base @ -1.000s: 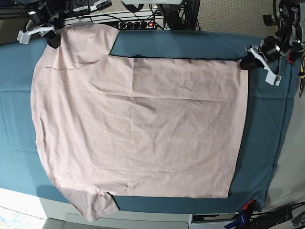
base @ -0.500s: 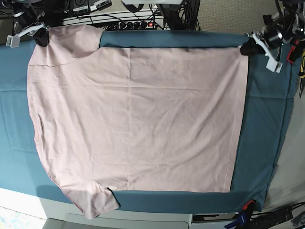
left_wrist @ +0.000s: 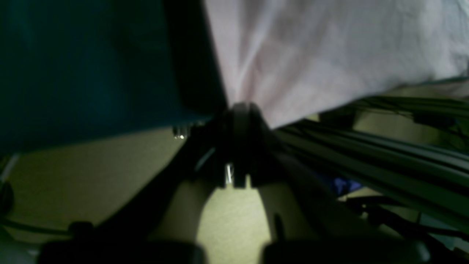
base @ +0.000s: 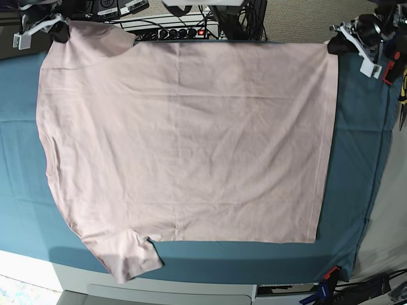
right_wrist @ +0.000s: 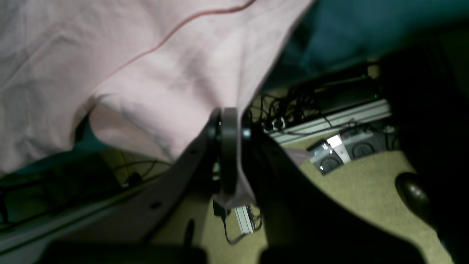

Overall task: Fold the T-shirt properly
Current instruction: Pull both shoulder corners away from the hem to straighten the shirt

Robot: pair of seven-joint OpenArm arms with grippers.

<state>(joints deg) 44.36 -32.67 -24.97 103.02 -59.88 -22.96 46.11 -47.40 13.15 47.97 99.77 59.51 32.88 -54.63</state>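
The pale pink T-shirt [base: 184, 146] lies spread, plain side up, on the teal cloth sheet [base: 353, 165]. Its sleeves are on the left and its hem on the right. My left gripper [base: 335, 44] is at the far right corner and is shut on the hem corner. In the left wrist view, the left gripper [left_wrist: 238, 110] pinches pink fabric [left_wrist: 329, 47] beyond the table edge. My right gripper [base: 58, 30] is at the far left and is shut on the far sleeve's corner. The right wrist view shows the right gripper [right_wrist: 229, 121] with cloth [right_wrist: 165, 73] caught between its closed jaws.
A power strip and cables [base: 181, 28] sit just behind the table's far edge. Tools hang at the right edge [base: 402, 95]. Clamps [base: 327, 279] hold the sheet at the near right corner. The near sleeve [base: 127, 257] reaches the sheet's front edge.
Both grippers have moved toward the table's far edge, dragging the shirt's far side with them. The shirt now covers the teal strip at the back and lies flatter.
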